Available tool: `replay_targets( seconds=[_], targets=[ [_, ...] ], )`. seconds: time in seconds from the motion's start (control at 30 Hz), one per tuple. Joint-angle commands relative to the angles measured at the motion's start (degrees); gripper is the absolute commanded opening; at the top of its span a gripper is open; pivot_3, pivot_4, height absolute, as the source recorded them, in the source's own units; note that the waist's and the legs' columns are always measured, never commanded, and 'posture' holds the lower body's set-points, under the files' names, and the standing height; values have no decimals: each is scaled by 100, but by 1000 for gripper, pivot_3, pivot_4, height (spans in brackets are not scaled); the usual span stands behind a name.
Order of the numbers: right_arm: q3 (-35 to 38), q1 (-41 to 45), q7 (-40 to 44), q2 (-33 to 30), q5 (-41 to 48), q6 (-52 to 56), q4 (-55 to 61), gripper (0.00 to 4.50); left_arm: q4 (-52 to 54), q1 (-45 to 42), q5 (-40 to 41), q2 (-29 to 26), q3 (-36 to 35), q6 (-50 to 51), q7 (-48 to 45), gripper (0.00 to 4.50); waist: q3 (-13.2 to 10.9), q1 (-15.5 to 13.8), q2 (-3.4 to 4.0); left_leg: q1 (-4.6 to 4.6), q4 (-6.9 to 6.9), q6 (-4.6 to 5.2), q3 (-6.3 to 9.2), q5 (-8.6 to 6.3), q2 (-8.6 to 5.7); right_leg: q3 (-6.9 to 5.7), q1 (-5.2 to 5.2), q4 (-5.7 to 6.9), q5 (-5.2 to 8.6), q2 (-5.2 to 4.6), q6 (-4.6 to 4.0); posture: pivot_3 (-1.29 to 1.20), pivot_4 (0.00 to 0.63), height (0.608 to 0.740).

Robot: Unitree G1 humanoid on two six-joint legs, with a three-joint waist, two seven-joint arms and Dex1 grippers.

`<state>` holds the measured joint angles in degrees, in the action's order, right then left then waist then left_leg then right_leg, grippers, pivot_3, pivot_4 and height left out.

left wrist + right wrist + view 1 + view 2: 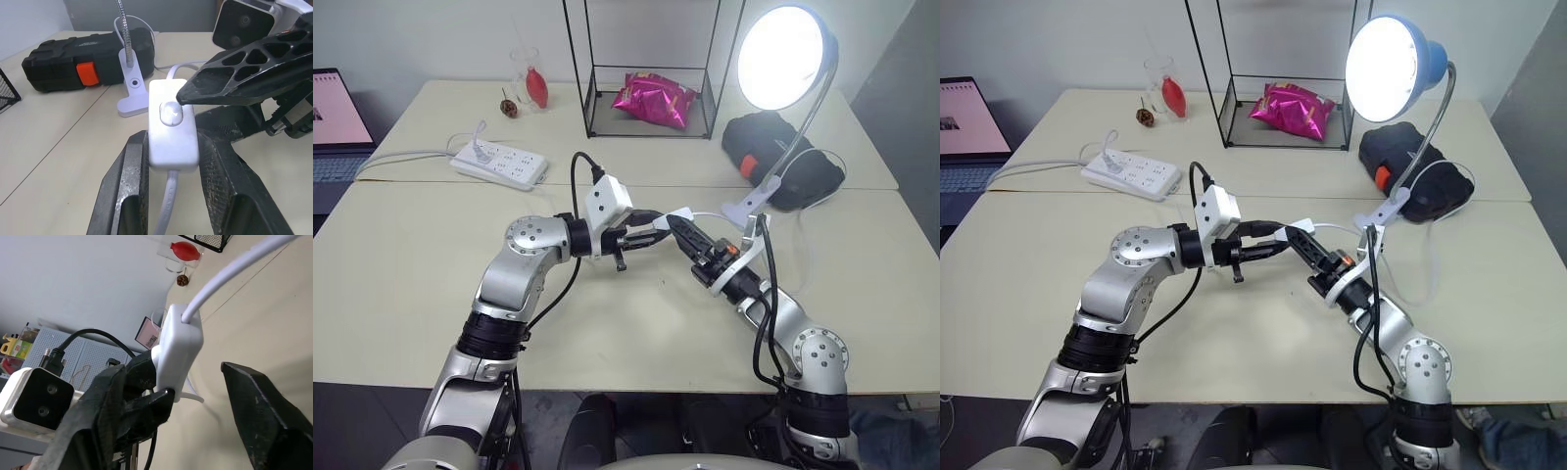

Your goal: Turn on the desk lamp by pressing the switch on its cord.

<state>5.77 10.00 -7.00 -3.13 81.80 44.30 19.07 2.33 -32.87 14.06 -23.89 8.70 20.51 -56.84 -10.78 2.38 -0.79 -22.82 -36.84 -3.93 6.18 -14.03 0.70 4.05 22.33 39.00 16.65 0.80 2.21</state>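
The desk lamp stands at the back right on its silver gooseneck, its shade glowing bright. Its white clip base rests on the table. Mid-table, well above the surface, my left gripper is shut on the white switch, one finger on each long side. The thin white cord runs out of both ends of the switch. My right gripper faces it from the right and is open. One of its fingertips touches the switch's round button.
A black case with an orange latch lies behind the clip base. A wire-frame box holding a pink bag stands at the back centre. A white power strip lies at the back left, and a laptop at the far left.
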Motion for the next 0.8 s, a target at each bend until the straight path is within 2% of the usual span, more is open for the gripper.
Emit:
replay_targets(
  seconds=[0.03,0.07,0.27,0.53,0.67,0.8],
  targets=[
    [83,-64,192,-344,103,74,456,4290,39,-33,-51,-4,22,-214,88,1060,0,-1,0,0,0,0,0,0,0,0,0,0,0,0,0,0,150,740],
    [39,-137,342,-652,-91,174,635,4499,-43,-51,-120,14,46,-284,132,1060,0,-1,0,0,0,0,0,0,0,0,0,0,0,0,0,0,150,740],
    [-379,-419,1486,-2625,-1658,384,1696,4500,-975,-195,-724,150,370,-973,382,1060,-3,-44,3,-1,-1,0,-5,0,-6,2,1,-4,1,-3,2,0,150,740],
    [-873,-227,2630,-4210,-3582,-36,2178,4500,-2699,-549,-1275,680,665,-1946,717,1060,-4,-51,0,-2,-5,0,-4,0,-5,0,0,-5,0,0,4,0,150,740],
    [-890,-175,2942,-4315,-3965,-225,2038,4500,-3424,-764,-1468,849,681,-2296,873,1060,-7,-54,-6,-4,-6,0,-2,0,-7,-1,0,-8,0,0,5,0,150,740],
    [-763,-277,3246,-4346,-4223,-369,1870,4500,-3709,-822,-1529,944,667,-2479,898,1060,-7,-55,-6,-6,-4,0,-2,0,-6,-1,1,-8,0,0,5,0,150,740]
  ],
)
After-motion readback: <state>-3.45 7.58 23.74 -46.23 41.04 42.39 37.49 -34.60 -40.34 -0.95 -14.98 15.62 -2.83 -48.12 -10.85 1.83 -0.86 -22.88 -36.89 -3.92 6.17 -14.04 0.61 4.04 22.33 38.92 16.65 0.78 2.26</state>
